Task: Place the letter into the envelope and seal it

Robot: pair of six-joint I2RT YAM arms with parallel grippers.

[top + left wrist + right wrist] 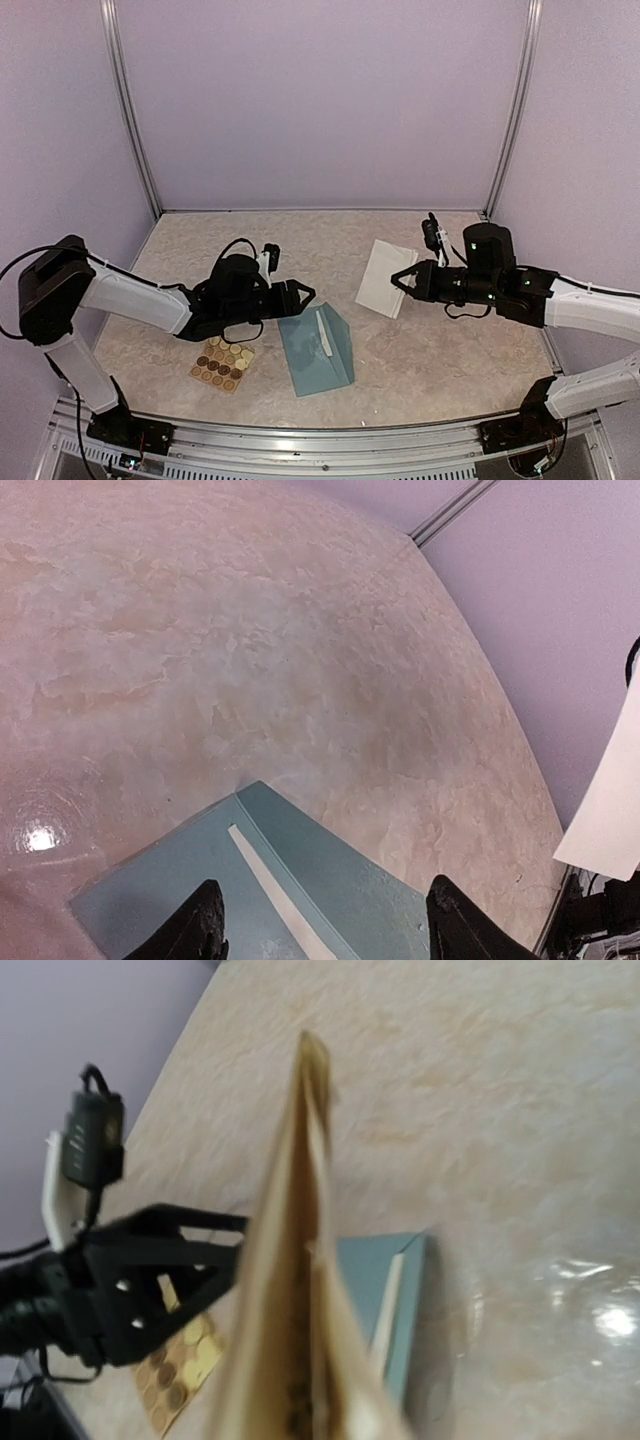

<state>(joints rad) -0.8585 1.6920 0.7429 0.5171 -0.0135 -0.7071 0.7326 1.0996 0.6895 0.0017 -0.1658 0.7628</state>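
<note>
- Left gripper (300,294) is hovering open and empty over the envelope (316,355), lower centre.
- Right gripper (402,280) is pinching the cream letter (380,275), centre right.

Soft overhead light glares off my mottled beige bench (300,660); the folded cream paper sheet (290,1290) blurs against my right lens.

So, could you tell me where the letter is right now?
In the top view the letter is right of centre, pinched in the right gripper, beyond and to the right of the teal envelope.
</note>
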